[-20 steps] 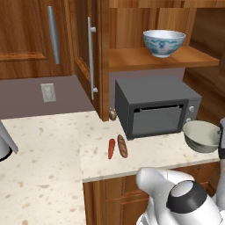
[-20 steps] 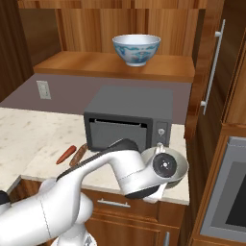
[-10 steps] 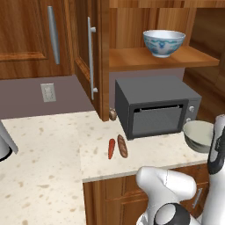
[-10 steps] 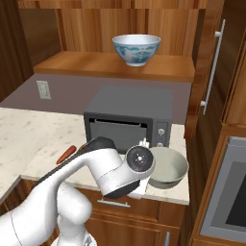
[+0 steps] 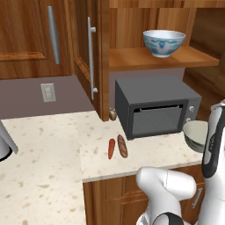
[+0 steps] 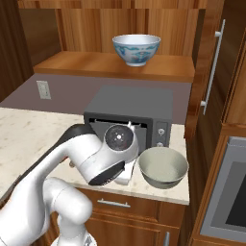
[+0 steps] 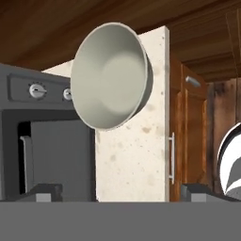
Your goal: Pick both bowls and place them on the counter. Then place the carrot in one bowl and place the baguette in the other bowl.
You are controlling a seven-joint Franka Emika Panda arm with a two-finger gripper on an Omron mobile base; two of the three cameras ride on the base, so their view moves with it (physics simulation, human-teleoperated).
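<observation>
The grey-green bowl [image 6: 163, 166] with a cream inside stands on the counter [image 6: 29, 132], right of the microwave. The hand view is rolled sideways and shows that bowl [image 7: 110, 77] ahead, above the fingertips. My gripper [image 7: 121, 193] is open with nothing between its fingers. In the right base view my wrist [image 6: 119, 141] hangs just left of the bowl. The white bowl with blue pattern [image 5: 163, 42] sits on the wooden shelf above the microwave. The carrot [image 5: 111, 148] and the baguette [image 5: 122, 146] lie side by side on the counter [image 5: 48, 154].
A dark microwave [image 5: 156, 110] stands at the back of the counter under the shelf [image 5: 176, 59]. A tall cabinet door with a long handle [image 6: 211, 67] rises to the right. The counter's right end [image 6: 185, 192] is close behind the grey-green bowl.
My wrist has swung left and slightly up, away from in front of the grey-green bowl, which now shows fully. The bowls, carrot and baguette have not moved.
</observation>
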